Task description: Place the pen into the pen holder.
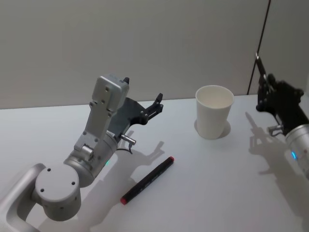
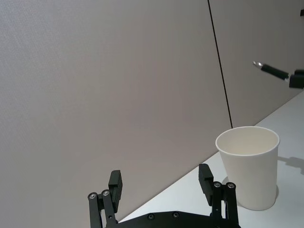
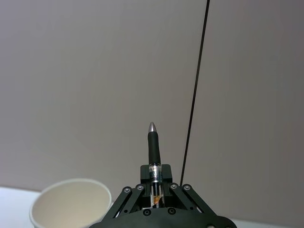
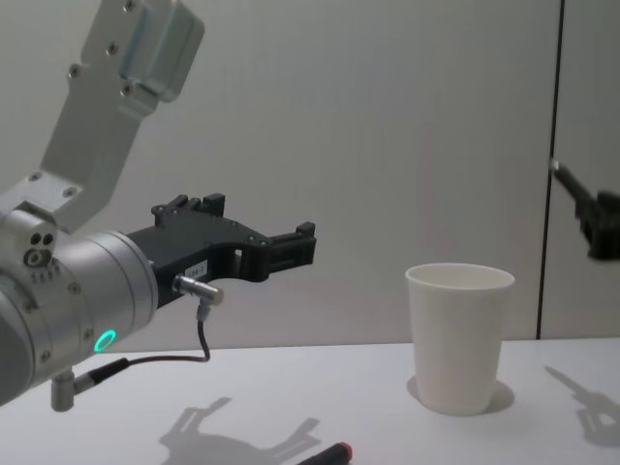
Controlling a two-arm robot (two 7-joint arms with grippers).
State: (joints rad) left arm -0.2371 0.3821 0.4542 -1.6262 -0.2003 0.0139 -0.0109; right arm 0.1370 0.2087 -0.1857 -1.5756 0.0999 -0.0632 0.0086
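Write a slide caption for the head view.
The right tool grips a pen beside the paper cup; open left tool hovers near a red-tipped marker.

Head cam: high, I look steeply down on table (image 1: 217, 193). Chest cam: low, level across tabletop toward wall (image 4: 387, 145). Wrist cams: close behind left gripper (image 2: 160, 173) and right gripper (image 3: 155, 173), facing wall. All four share cup (image 1: 214, 112).

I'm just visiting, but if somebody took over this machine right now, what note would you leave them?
Right claw: shut on a black pen, tip up, raised to the right of the paper cup.
Left claw: open, empty, above the table.
Cup: upright on the table.
A red-ended pen lies on the table.
Done: black pen in grasp.
Left: drop it into the cup.
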